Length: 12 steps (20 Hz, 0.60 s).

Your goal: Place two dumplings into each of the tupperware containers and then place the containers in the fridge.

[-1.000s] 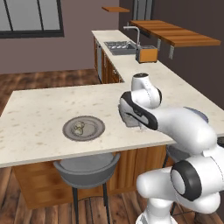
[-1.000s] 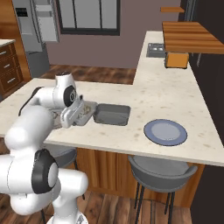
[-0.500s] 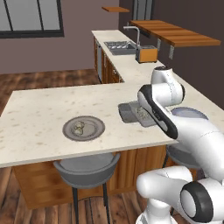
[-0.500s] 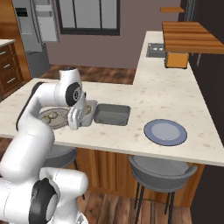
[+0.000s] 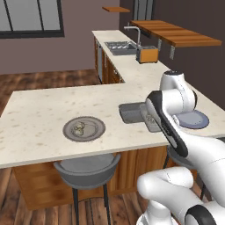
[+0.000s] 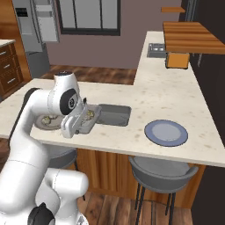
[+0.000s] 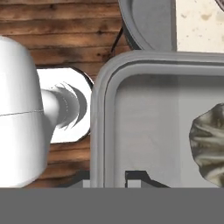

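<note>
the fridge (image 6: 37, 33) stands at the far left of the room in the right base view, well apart from the work area. the pale speckled counter (image 5: 39, 114) runs across in front of the robot and turns away toward the sink (image 5: 117, 45) and an orange box (image 5: 146, 54).

the white arm reaches down over the counter's near edge. a larger tupperware container (image 6: 113, 114) lies flat on the counter, between the round grey plate (image 5: 84, 128) and a flat blue-grey plate (image 6: 166, 132). the smaller tupperware container (image 6: 86, 120) is held in the air just beside it, above the near edge, tilted, with part of it past the edge over a grey stool (image 7: 146, 22) and the wooden floor in the hand view.

the jaws (image 7: 107, 179) close on the rim of this smaller tray, one dark tip inside the rim and one outside.

two dumplings (image 5: 80, 128) lie on the round grey plate. in the held tray a dumpling (image 7: 209, 142) rests on the floor of the tray, clear of the gripped rim; the right base view shows pale lumps (image 6: 89, 115) there, their count unclear.
</note>
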Motion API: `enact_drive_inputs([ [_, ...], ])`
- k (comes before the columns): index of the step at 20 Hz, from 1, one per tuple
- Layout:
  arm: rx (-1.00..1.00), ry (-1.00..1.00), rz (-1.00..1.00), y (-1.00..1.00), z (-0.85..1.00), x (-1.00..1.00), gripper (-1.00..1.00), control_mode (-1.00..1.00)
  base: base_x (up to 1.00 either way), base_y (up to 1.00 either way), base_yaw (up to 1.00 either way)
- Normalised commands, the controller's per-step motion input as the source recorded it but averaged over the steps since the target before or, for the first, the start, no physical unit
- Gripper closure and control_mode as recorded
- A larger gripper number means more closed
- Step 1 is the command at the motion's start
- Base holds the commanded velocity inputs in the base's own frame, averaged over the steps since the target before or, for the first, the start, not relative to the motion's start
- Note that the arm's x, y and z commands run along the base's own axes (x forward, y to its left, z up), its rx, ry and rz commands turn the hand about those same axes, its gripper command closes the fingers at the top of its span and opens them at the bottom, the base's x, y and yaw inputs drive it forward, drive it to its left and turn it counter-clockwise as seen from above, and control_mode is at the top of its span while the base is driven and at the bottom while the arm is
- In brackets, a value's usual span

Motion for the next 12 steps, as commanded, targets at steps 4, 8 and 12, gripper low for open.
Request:
enact_drive_inputs([
  [4, 0.00, 0.00, 0.00, -0.19, 0.19, -0.35, 1.00, -1.00, 0.00, 0.00, 0.00],
  [8, 0.00, 0.00, 0.04, -0.02, 0.16, -0.06, 1.00, -1.00, 0.00, 0.00, 0.00],
  [12, 0.00, 0.00, 0.01, 0.00, 0.13, -0.08, 1.00, -1.00, 0.00, 0.00, 0.00],
])
